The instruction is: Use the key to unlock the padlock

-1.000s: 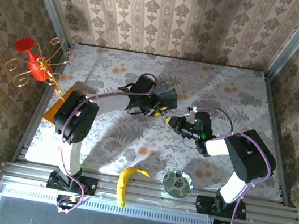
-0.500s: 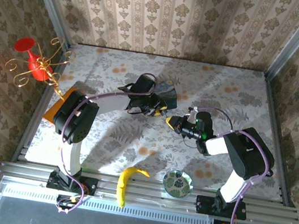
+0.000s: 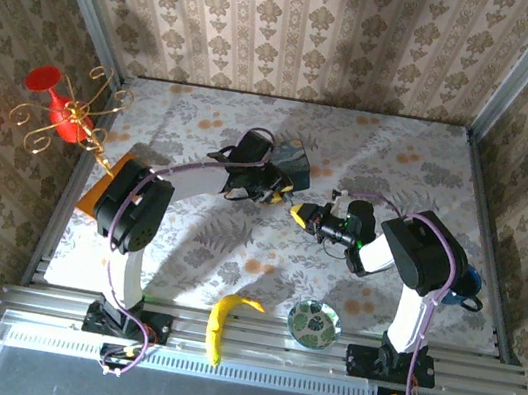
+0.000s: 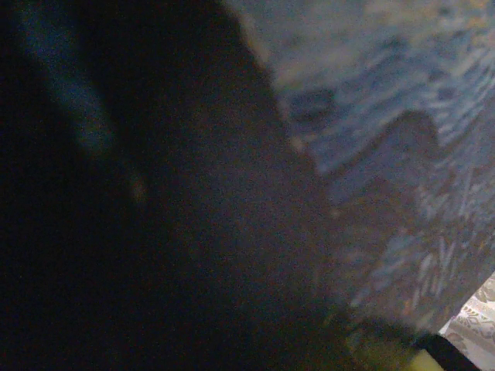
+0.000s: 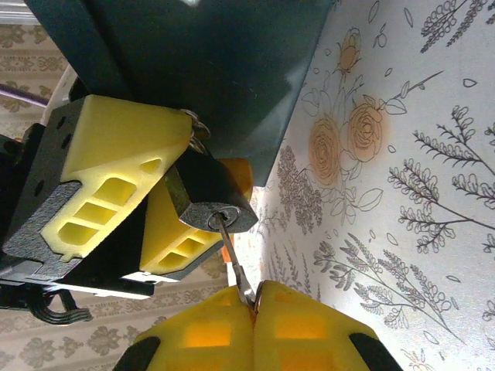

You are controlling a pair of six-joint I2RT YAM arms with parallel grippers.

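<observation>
1. Padlock [image 5: 207,192] sits about mid-bench, hanging off the near side of the blue box [image 5: 216,62]. Its keyhole face is turned toward the right arm.
2. Key [image 5: 234,259]: the blade tip meets the keyhole and looks partly seated, though how deep cannot be told. The blade runs roughly in line with the padlock body, shackle end to keyhole end, with perhaps a slight kink at the joint.
3. Right gripper [image 5: 254,309] has its jaws pressed together on the key's head, directly behind the blade. It lies just beside the padlock on the side away from the box, so it is the arm on the key.
4. Left gripper [image 3: 282,197] comes in from the opposite side. Its yellow fingers [image 5: 116,166] are narrow and clamp the padlock body, bracing it.
5. Judgement: the next move turns on that shared line. A roll about the blade's axis should work the lock; any sideways push would likely bind the key.
6. Pose, from the top view: the right arm is folded, forearm low, reaching left toward the bench [image 5: 418,193] centre. The left arm arches out from its base toward the box.
</observation>
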